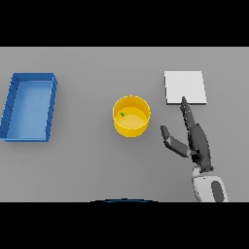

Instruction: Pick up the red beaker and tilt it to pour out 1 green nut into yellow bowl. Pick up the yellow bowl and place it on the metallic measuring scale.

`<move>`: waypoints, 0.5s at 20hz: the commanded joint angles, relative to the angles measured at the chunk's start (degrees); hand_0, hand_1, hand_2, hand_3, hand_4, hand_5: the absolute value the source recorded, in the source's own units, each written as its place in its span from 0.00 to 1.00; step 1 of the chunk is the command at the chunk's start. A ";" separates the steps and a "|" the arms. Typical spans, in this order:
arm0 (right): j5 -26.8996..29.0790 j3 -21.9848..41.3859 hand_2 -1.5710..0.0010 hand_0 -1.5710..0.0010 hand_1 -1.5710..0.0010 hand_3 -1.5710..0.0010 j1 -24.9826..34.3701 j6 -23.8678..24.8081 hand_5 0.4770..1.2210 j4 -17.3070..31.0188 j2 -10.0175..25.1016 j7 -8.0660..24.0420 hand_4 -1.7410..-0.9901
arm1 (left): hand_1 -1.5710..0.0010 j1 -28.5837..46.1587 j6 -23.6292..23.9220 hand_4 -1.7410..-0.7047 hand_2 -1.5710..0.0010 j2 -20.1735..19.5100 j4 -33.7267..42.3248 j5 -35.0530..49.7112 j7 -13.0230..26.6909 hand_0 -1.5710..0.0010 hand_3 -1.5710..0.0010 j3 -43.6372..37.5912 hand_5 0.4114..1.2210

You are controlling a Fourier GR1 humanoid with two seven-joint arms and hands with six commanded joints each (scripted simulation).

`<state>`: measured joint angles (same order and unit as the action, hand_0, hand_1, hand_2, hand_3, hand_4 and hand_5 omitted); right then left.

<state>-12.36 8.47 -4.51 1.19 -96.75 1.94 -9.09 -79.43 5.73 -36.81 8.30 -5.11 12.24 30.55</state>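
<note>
One green nut (122, 115) already lies in the yellow bowl (131, 116), mid-desk, just left of the right hand (197, 141) (fingers straight, spread, holding nothing); the scale (185, 87) sits beyond the fingertips.

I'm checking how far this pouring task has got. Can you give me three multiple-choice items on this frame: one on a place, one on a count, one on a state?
1. Where is the blue tray relative to the yellow bowl?
A. Left
B. Right
C. Inside it

2. How many green nuts lie in the yellow bowl?
A. None
B. One
C. Three

3. What is the right hand doing?
A. Gripping the bowl
B. Open, fingers straight, holding nothing
C. Pressing the tray

Answers: 1 A, the tray sits at the view's left edge. 2 B, a single green speck shows inside. 3 B, it lies apart from the bowl, fingers reaching the metallic scale.
</note>
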 commanded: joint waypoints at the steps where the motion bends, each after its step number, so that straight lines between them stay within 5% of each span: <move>1: 0.12 -0.31 1.00 1.00 1.00 1.00 0.46 0.12 0.25 0.22 0.11 0.56 0.78 | 0.00 1.58 0.99 0.00 0.00 -0.48 0.99 2.13 1.46 0.00 0.01 -1.04 1.00; 10: -2.07 0.28 1.00 1.00 1.00 1.00 -0.17 0.63 0.31 0.36 1.15 -0.63 0.72 | 0.00 24.87 11.72 0.00 0.00 -4.66 24.93 18.98 10.48 0.00 0.12 -4.22 1.00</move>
<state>-14.43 8.74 -4.70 1.83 -96.39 3.13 -9.81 -54.47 17.45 -41.43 33.21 14.02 22.55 26.34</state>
